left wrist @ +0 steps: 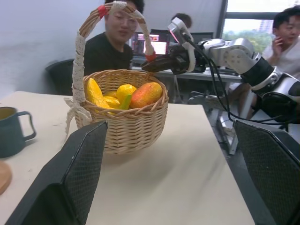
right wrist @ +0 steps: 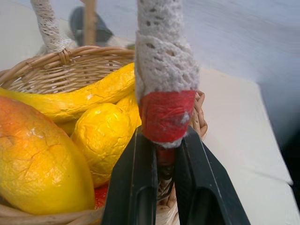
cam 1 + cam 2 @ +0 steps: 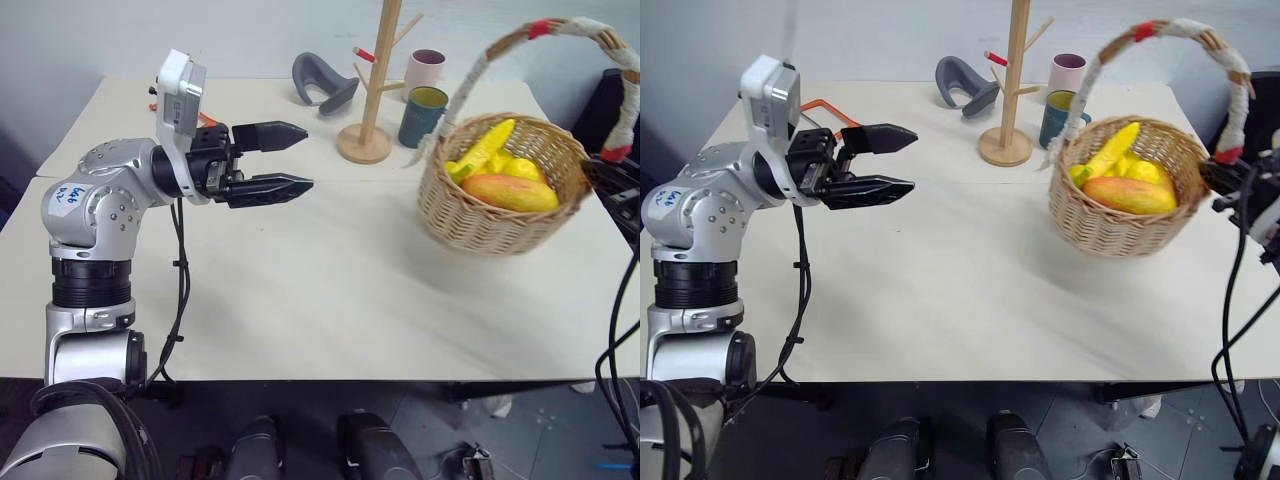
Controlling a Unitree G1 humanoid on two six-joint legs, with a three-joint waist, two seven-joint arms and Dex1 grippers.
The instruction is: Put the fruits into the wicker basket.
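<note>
My left arm: raised over the 9 o'clock side of the table (image 3: 330, 300), forearm level, wrist bent so the pincer points across toward 3 o'clock.
My left pincer (image 3: 300, 158): wide apart, nothing between the black fingers (image 3: 265, 186); one finger sits above the other in the head views, clear of the tabletop.
My right arm: out at the table's 3 o'clock edge, reaching in level toward the basket's handle.
My right pincer (image 2: 164, 187): narrow, clamped on the foot of the handle (image 2: 165, 70), just under its red band, where it meets the rim.
Wicker basket (image 3: 495, 225): at 2 o'clock above the table, hanging from my right pincer, its arched handle spanning from the 9 o'clock side to the 3 o'clock side where I grip it.
Mango (image 3: 510, 192): inside the basket at the near rim, lying flat, long axis running 9 to 3 o'clock, red-orange end toward 9.
Banana (image 3: 485, 148): inside the basket behind the mango, long axis slanted, its upper tip aimed toward 1 o'clock, lower end near the 9 o'clock rim.
Small yellow fruits (image 2: 105, 140): packed in the basket between banana and mango, touching both.
Teal mug (image 3: 422, 116): just beside the basket, at its 10 o'clock.
Wooden stand (image 3: 370, 100): upright at 12 o'clock of the table, near the mug.
People (image 1: 117, 42): seated beyond the table's far side in my left wrist view.
</note>
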